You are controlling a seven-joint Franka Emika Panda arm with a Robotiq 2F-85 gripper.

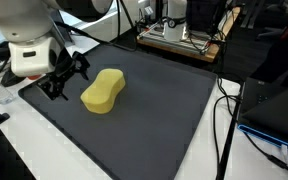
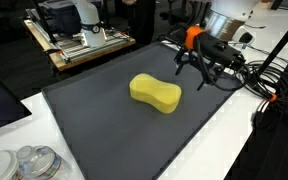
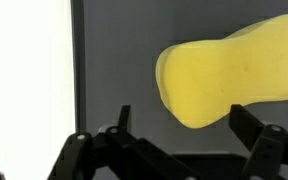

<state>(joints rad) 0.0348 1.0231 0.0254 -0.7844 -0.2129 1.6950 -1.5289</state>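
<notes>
A yellow peanut-shaped sponge (image 1: 103, 90) lies flat on a dark grey mat (image 1: 154, 120); it shows in both exterior views (image 2: 155, 93) and fills the upper right of the wrist view (image 3: 229, 75). My black gripper (image 1: 66, 78) hangs open and empty well above the mat, beside the sponge's end and not touching it. In an exterior view it is near the mat's far edge (image 2: 206, 72). In the wrist view the two fingers (image 3: 184, 125) are spread wide, with the sponge's rounded end just beyond them.
The mat (image 2: 114, 130) lies on a white table (image 2: 234, 140). A wooden board with equipment (image 1: 179, 38) stands behind the mat. Black cables (image 1: 224, 110) run along the mat's side. Clear round containers (image 2: 34, 162) sit at a table corner.
</notes>
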